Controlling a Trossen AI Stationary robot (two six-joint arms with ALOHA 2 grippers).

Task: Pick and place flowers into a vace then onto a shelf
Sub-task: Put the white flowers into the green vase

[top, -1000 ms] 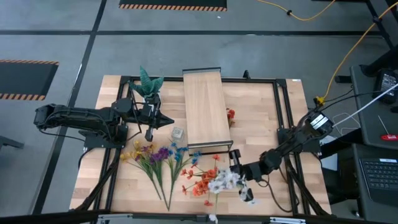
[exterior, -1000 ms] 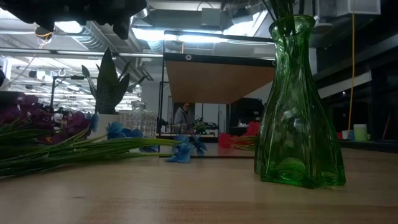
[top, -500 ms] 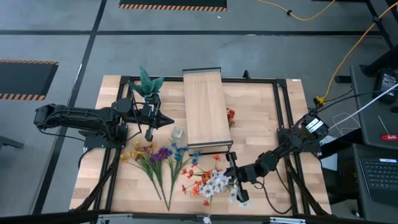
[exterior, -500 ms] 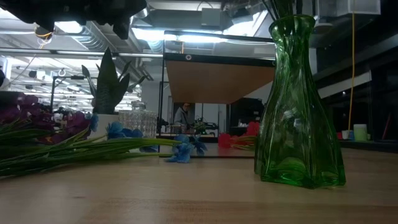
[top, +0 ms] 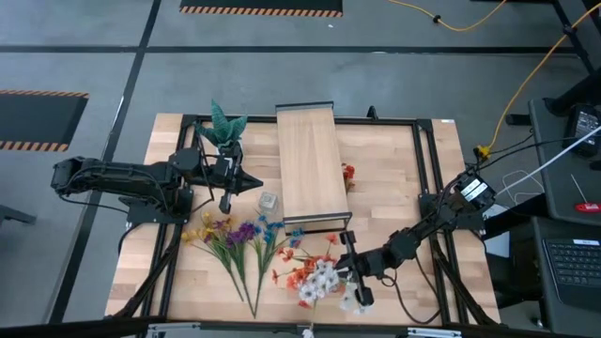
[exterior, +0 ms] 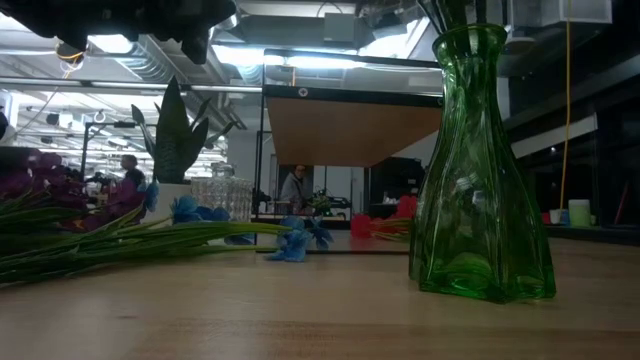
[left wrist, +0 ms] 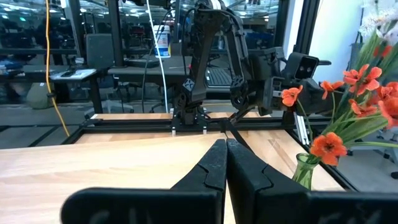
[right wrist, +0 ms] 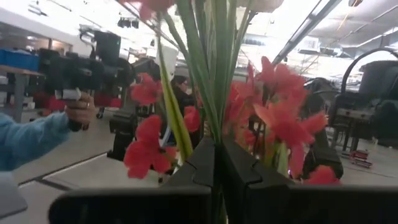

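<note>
A green glass vase [exterior: 480, 170] stands near the table's front edge, also seen in the left wrist view [left wrist: 305, 171]. Red-orange flowers [left wrist: 348, 81] rise out of it. My right gripper [top: 343, 274] is above the vase, shut on a bunch of white flowers [top: 324, 280] beside the red-orange ones [top: 297, 274]. Yellow, purple and blue flowers [top: 235, 239] lie flat on the tabletop. The pale wooden shelf [top: 308, 164] stands at the middle far side. My left gripper [top: 255, 182] waits shut and level, left of the shelf. My right gripper pinches the bunch's thin green stems [right wrist: 214, 134] between its two fingers [right wrist: 199, 165]. It comes from the table's right, about level and tipped slightly up, and the fingers lie across the stems. The stems stand upright, blossoms above the fingers, lower ends reaching into the vase's mouth [exterior: 450, 15].
A spiky green plant in a white pot [top: 223, 127] and a small clear glass [top: 269, 201] stand left of the shelf. A few red flowers [top: 348, 175] lie at its right side. A dark frame [top: 423, 169] rims the table. A person's sleeve [right wrist: 28, 140] shows beyond the table.
My right gripper has gone a little down and toward the table's left and near edges, staying shut. The white bunch has moved with it, closer over the red-orange flowers. The vase has stayed in place.
</note>
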